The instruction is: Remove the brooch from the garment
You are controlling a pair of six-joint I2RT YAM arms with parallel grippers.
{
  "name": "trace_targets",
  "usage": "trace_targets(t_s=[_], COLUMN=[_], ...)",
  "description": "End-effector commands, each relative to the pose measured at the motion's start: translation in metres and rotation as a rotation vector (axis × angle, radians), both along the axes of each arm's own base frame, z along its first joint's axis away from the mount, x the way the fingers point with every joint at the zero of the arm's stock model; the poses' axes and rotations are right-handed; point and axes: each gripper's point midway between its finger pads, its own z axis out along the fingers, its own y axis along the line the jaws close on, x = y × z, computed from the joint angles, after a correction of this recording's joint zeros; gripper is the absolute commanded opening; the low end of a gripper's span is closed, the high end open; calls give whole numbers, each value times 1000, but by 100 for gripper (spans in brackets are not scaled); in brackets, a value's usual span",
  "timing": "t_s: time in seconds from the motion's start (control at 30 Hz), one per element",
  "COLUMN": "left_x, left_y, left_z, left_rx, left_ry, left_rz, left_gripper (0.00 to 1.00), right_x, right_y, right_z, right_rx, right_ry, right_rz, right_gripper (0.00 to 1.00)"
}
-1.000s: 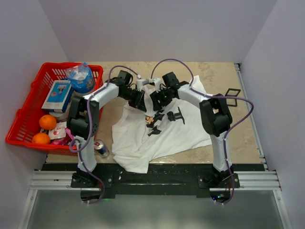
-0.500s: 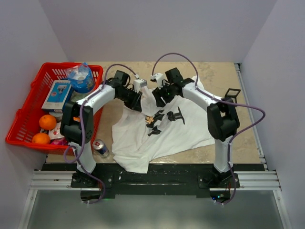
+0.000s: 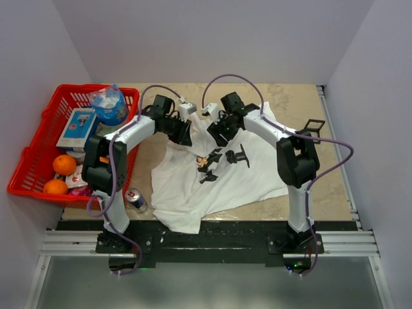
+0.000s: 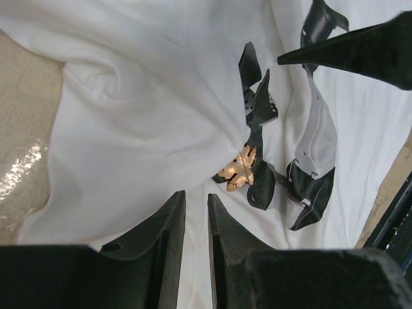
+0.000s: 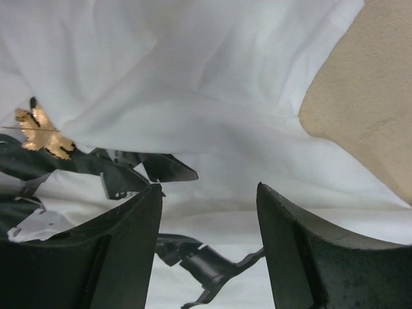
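Brooch (image 4: 238,168): small gold-tan leaf shape, lying on the T-shirt's front at the edge of the black print (image 4: 261,119), tucked against a fold of cloth; touched by neither end effector.
T-shirt (image 3: 225,180): white, rumpled, spread on the table (image 3: 302,103) between the two arms, bunched toward its far edge.
Left end effector (image 4: 196,257): narrow, only a thin gap between the fingers, nothing in it; above the shirt, tips near the brooch but apart from it.
Right end effector (image 5: 209,244): wide, holding nothing; over white cloth, brooch off to its side at the picture's left edge.
Basket (image 3: 38,161): red, on the table's left end, holding two oranges (image 3: 64,164), a blue plastic-wrapped package and a blue-and-white box (image 3: 77,129).
Can (image 3: 136,199): standing near the left arm's base, beside the shirt's near corner.
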Motion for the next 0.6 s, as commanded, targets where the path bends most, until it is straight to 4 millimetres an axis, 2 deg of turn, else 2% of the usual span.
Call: trace_targets(t_s=[0.0, 0.07, 0.17, 0.2, 0.23, 0.27, 0.33, 0.4, 0.43, 0.5, 0.57], left_x=[13, 17, 20, 24, 31, 41, 51, 66, 71, 88, 103], left_y=[-3, 3, 3, 5, 9, 9, 13, 17, 21, 31, 41], left_z=[-6, -21, -30, -33, -35, -38, -40, -45, -47, -53, -55], left_rx=[-36, 12, -28, -26, -21, -20, -4, 40, 59, 120, 156], left_ry=[-27, -30, -42, -43, -34, -29, -33, -49, -56, -81, -98], left_rz=[-1, -10, -88, -86, -58, -51, -49, -32, -20, 29, 91], left_gripper=[25, 25, 25, 25, 25, 25, 25, 25, 25, 24, 24], right_x=[21, 23, 27, 35, 41, 44, 60, 68, 79, 87, 96], right_y=[7, 10, 11, 7, 8, 4, 2, 0, -7, -15, -32], right_z=[7, 4, -10, -12, -13, -23, -20, -33, -31, -41, -43], right_rx=[9, 26, 18, -1, -3, -26, -36, -61, -88, -120, -147], right_ry=[-59, -55, -45, -69, -77, -71, -117, -119, -147, -158, -181], right_rz=[-3, -10, -29, -57, -73, -90, -126, -129, -149, -167, -202], right_gripper=[63, 63, 63, 63, 63, 64, 65, 66, 66, 66, 66])
